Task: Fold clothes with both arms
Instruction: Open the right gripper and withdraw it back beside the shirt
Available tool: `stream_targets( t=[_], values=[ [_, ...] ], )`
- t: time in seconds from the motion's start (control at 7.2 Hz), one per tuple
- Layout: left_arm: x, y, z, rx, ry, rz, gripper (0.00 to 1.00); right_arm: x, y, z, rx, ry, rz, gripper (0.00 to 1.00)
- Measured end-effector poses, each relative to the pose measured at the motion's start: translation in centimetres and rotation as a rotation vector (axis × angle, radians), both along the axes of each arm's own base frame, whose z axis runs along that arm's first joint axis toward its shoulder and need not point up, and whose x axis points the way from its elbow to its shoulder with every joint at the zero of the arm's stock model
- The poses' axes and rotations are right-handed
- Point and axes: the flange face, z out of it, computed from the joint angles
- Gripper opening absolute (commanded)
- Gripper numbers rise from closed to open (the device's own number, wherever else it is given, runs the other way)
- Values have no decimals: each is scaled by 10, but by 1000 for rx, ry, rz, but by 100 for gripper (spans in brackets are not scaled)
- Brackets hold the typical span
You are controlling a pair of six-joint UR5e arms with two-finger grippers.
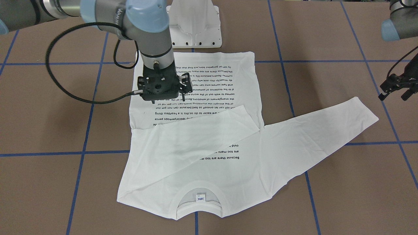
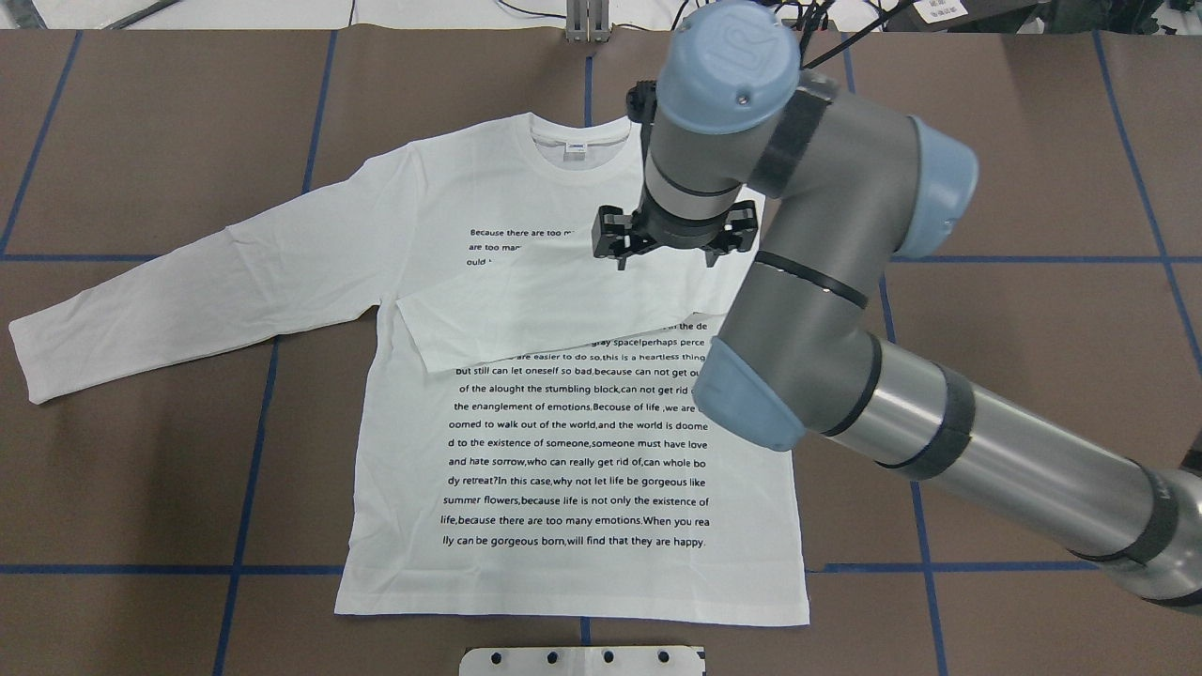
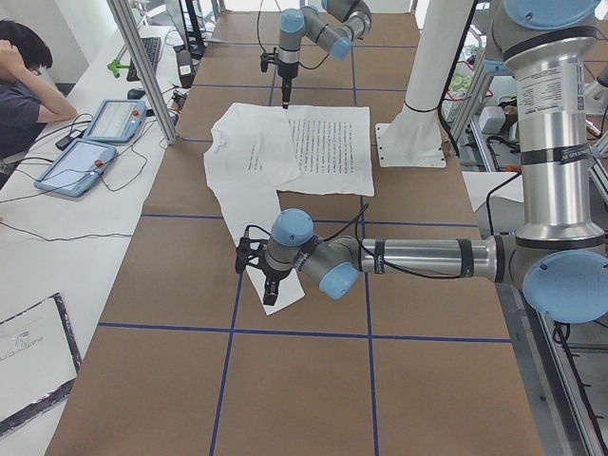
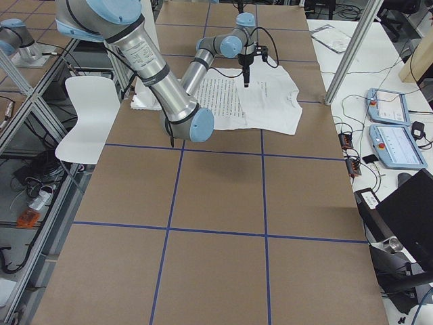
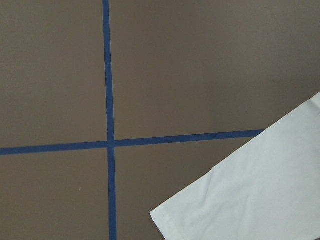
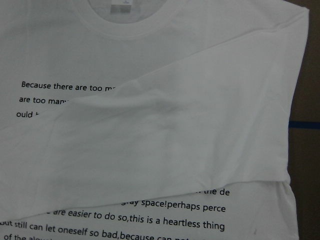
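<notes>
A white long-sleeved T-shirt printed with lines of small black text (image 2: 563, 451) lies flat, text side up, in the middle of the brown paper-covered tabletop (image 2: 141, 141), which is marked with a grid of blue tape lines (image 5: 107, 75). Its hem lies toward the robot's edge, just in front of the white pedestal base (image 1: 194, 26). Its ribbed round collar (image 2: 577, 141), with a small neck tag (image 1: 200, 197), points to the opposite edge.

One sleeve (image 2: 563, 300) is folded across the chest and covers part of the upper text lines. The other sleeve (image 2: 188, 291) lies stretched out toward the tabletop's end on the robot's left, and its cuff (image 5: 200, 220) rests on bare paper near a crossing of tape lines.

The right gripper (image 2: 665, 263) points down over the folded sleeve near the shoulder, its jaws spread apart and holding nothing. The left gripper (image 1: 393, 96) hangs above the tabletop close to the cuff, its jaws also apart and empty.
</notes>
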Motion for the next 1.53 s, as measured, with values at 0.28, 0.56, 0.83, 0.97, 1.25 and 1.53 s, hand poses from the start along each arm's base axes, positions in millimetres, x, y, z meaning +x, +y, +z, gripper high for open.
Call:
stream_targets(
  t=[0.28, 0.56, 0.83, 0.97, 1.25, 1.53],
  values=[
    [32, 7, 13, -33, -29, -43, 99, 68, 5, 37, -6, -6, -21, 100],
    [39, 4, 33, -57, -46, -50, 99, 97, 13, 62, -2, -3, -43, 100],
    [49, -11, 48, -71, -60, -48, 99, 104, 17, 87, -9, 19, -60, 100],
    [52, -15, 52, -75, -64, -45, 99, 106, 18, 98, -12, 32, -72, 100],
    [58, -16, 57, -82, -71, -34, 99, 107, 19, 108, -18, 45, -79, 100],
    [67, -12, 60, -87, -75, -13, 97, 107, 19, 110, -20, 46, -81, 100]
  ],
)
